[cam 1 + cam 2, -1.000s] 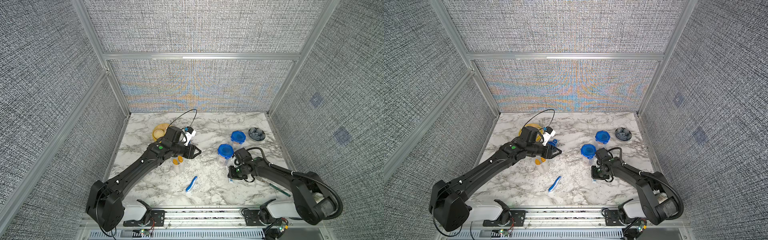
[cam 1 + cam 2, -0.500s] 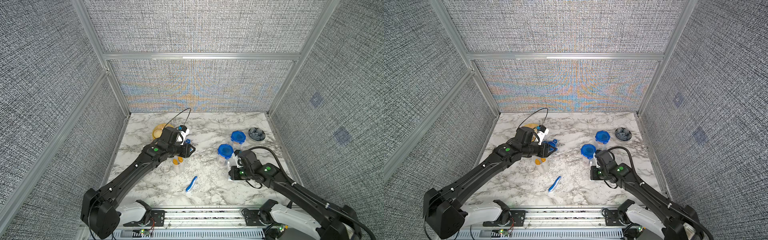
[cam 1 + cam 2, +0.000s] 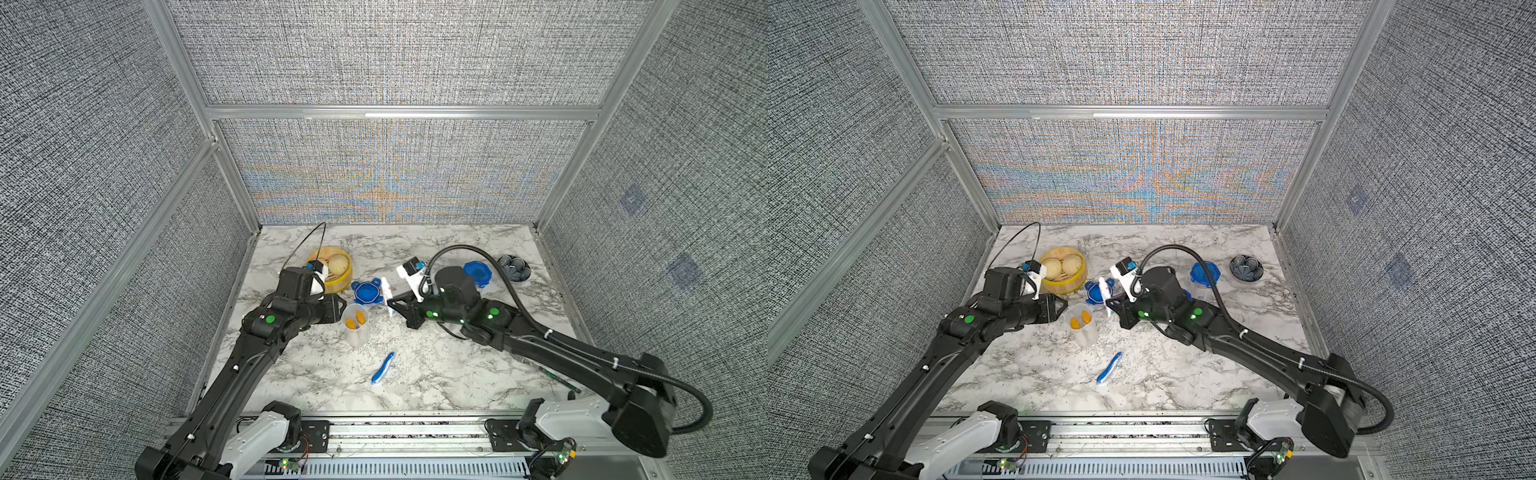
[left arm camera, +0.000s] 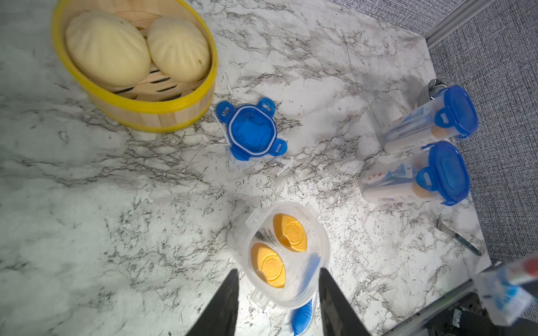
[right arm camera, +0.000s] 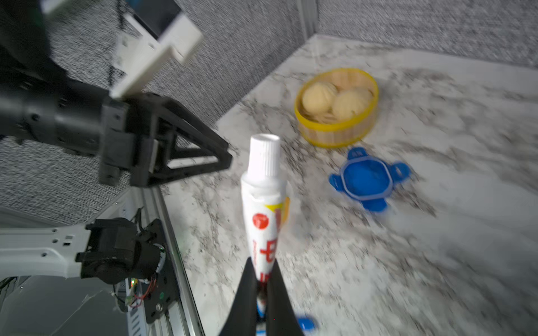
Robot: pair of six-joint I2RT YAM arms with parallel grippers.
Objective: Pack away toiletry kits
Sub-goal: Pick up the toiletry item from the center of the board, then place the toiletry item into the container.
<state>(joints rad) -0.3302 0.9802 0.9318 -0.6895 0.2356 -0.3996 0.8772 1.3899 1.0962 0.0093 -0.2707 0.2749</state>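
Left wrist | open jar [image 4: 253,216]: two orange-capped bottles [image 4: 289,232] | left tool [image 4: 278,272] beside jar, grip unclear | right tool [image 5: 262,261] clamps toothpaste [image 5: 263,203]

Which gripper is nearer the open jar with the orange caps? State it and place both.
Left. The left gripper hangs above and to the left of the open jar. The right gripper, shut on a toothpaste tube, is off to the jar's right, clear of it.

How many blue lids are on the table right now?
3. A loose lid lies on the table beside the steamer. A clipped lid and a second clipped lid seal two neighbouring jars. The right arm mostly covers one in the top views.
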